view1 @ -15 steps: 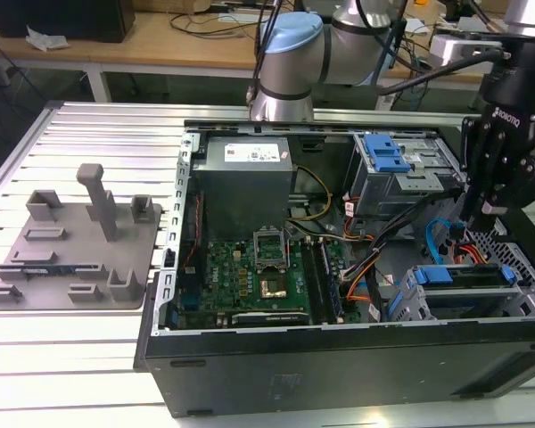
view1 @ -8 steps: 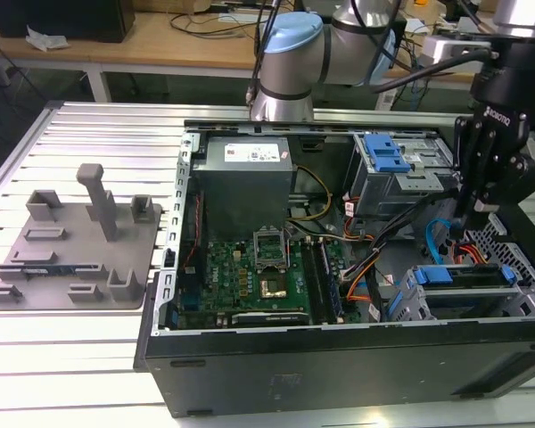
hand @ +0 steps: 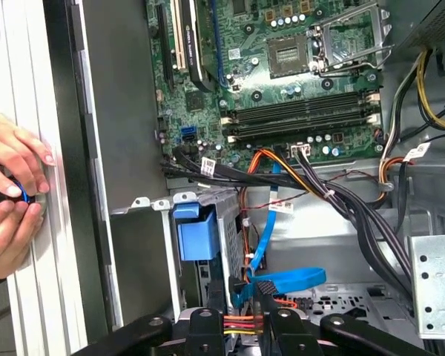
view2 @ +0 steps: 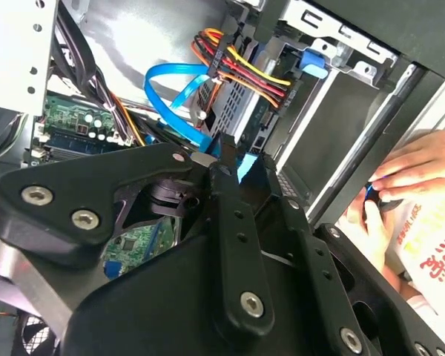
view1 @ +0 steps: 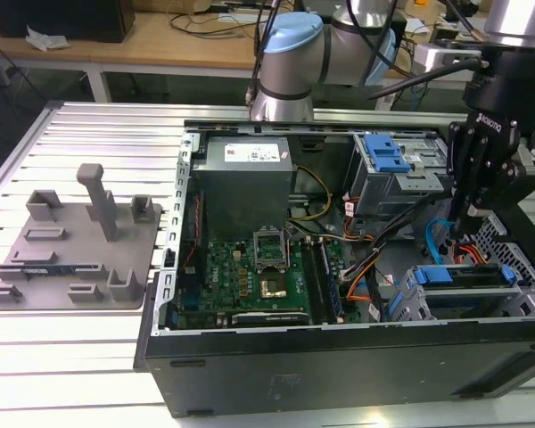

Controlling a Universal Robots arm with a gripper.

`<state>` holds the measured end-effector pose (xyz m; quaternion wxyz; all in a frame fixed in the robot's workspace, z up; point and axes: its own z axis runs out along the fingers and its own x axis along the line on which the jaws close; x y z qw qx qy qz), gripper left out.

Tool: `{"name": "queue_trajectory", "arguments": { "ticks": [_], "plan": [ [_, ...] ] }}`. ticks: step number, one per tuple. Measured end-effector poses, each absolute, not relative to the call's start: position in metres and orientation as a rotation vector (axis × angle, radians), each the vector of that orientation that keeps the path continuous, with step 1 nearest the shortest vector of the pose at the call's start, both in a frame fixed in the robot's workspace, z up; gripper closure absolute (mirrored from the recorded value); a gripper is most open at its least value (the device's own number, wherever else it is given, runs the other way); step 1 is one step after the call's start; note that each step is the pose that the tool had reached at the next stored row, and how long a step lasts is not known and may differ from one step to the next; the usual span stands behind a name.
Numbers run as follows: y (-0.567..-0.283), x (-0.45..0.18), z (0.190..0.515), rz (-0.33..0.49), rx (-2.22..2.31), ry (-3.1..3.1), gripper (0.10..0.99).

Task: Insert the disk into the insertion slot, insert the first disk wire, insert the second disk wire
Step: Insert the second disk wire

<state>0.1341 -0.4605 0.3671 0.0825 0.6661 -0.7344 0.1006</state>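
Observation:
The disk (view1: 455,275), clipped in its blue frame (hand: 196,233), sits inside the insertion slot (view1: 517,308), the low grey cage at the case's corner on the exterior view's right. A red, yellow and orange disk wire bundle (view2: 245,67) runs into the disk's end. A flat blue disk wire (hand: 289,280) loops beside it. My gripper (view1: 461,223) hangs over that end of the disk. In both wrist views its black fingers (view2: 221,215) stand part open around the blue wire's connector (hand: 237,291), right at the disk's end.
The open computer case holds a motherboard (view1: 259,276), a power supply (view1: 245,178) and a taller cage with a blue latch (view1: 388,156). A grey fixture plate (view1: 71,250) lies on the slatted table. A person's hands (hand: 15,185) work just outside the case wall.

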Motion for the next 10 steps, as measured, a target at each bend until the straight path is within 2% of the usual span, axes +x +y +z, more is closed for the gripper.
{"name": "queue_trajectory", "arguments": {
  "ticks": [10],
  "plan": [
    [-0.4611,0.1337,0.363,0.304,1.995,-2.186,0.8]
  ]
}}
